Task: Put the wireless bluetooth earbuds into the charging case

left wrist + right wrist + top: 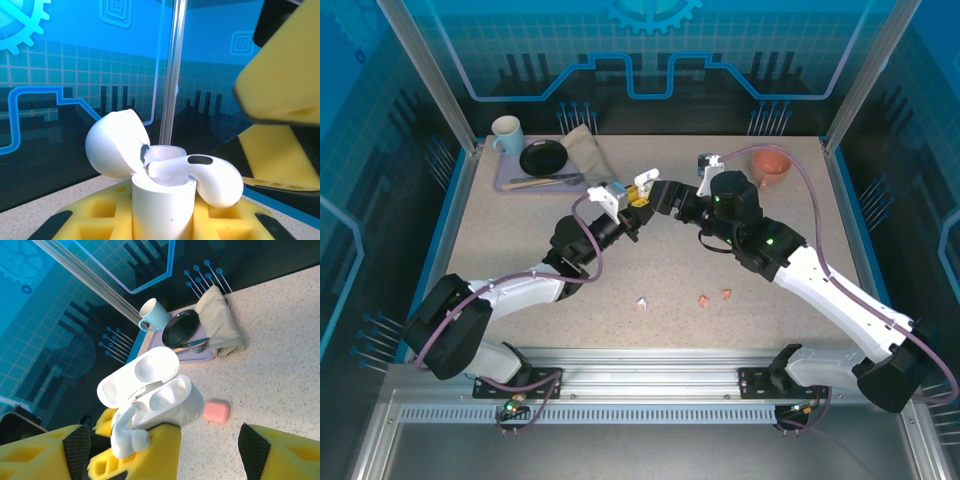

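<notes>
Left wrist view: the white case (162,210) stands lid-open, clamped in the left fingers (107,212), with an earbud (212,180) lying askew across its well. It looks tiny, light and slick, so I'd nudge its bulb end gently. The left arm (520,285) and right arm (820,280) reach inward above the desk (500,240). The right fingers (285,450) are spread wide and empty.

A white earbud (200,176) lies askew atop the open white case (162,212).

The case (162,205) clamped in the left gripper (161,226) is smooth, glossy white plastic, as is the earbud (212,180) lying across its mouth. The gripper's fingers (107,214) are matt yellow. Beyond the gripper, the table (280,365) looks speckled and matt, and the folded cloth (220,325) is woven.
</notes>
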Robot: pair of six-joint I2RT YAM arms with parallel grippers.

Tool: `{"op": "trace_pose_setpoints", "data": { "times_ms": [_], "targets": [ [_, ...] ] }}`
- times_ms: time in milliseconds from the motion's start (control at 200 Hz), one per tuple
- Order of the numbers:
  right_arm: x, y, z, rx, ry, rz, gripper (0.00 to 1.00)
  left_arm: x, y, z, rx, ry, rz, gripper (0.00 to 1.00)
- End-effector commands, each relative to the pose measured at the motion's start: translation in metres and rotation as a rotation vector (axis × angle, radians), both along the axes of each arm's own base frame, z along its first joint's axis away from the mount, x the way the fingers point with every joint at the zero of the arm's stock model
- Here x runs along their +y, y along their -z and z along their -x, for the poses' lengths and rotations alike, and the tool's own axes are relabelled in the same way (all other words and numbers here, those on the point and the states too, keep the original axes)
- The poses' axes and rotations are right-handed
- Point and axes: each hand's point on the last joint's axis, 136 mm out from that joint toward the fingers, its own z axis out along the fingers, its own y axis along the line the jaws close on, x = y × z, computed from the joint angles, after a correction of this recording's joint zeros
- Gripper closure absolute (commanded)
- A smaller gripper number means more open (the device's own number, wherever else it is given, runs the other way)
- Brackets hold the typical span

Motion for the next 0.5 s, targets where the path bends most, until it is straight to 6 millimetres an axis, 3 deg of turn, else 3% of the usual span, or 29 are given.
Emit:
{"op": "trace_pose_setpoints", "data": {
  "times_ms": [0, 225, 495],
  "targets": [
    [-0.007, -0.005, 0.018, 0.078, -0.028, -0.033, 0.18, -0.001, -0.010, 0.014, -0.046, 0.039, 0.019, 1.00],
    [0.012, -0.006, 0.028, 0.132, -0.107, -0.140, 0.18, -0.005, -0.006, 0.016, -0.037, 0.065, 0.007, 1.00],
    [0.039, -0.019, 0.033, 0.119, -0.180, -0.149, 0.18, -0.006, 0.000, 0.017, -0.025, 0.075, 0.004, 1.00]
  ]
}}
